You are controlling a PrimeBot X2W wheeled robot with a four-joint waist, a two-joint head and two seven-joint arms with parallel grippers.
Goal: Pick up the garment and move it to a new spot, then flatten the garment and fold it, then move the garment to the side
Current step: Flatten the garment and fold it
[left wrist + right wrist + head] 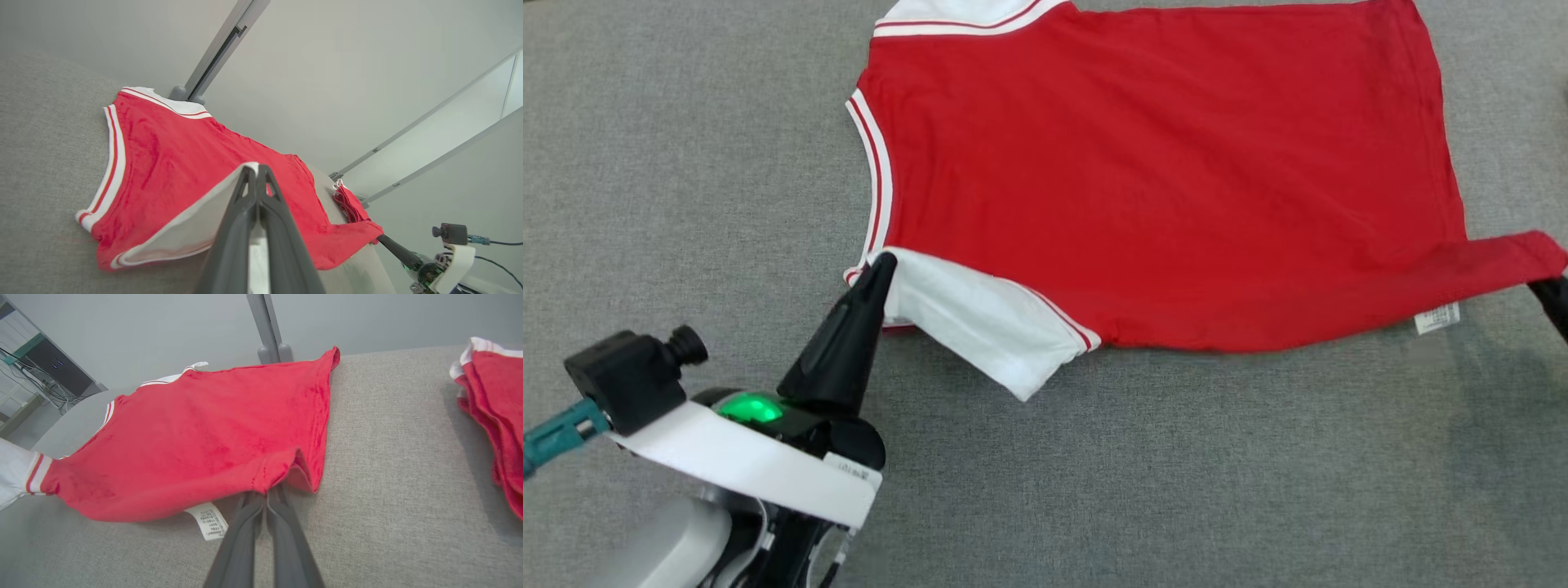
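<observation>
Bare grey surface (1192,474) lies open before the garment (1160,180); a red stack (494,416) blocks the right.

Left claw (882,265) pinched together, low; right claw (266,498) seemingly likewise.

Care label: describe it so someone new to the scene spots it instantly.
On the grey surface lies a red shirt. Along its near edge, by the corner the right hand pinches, a small tag pokes out: the care label. It's white with print, far smaller than the white sleeve.
</observation>
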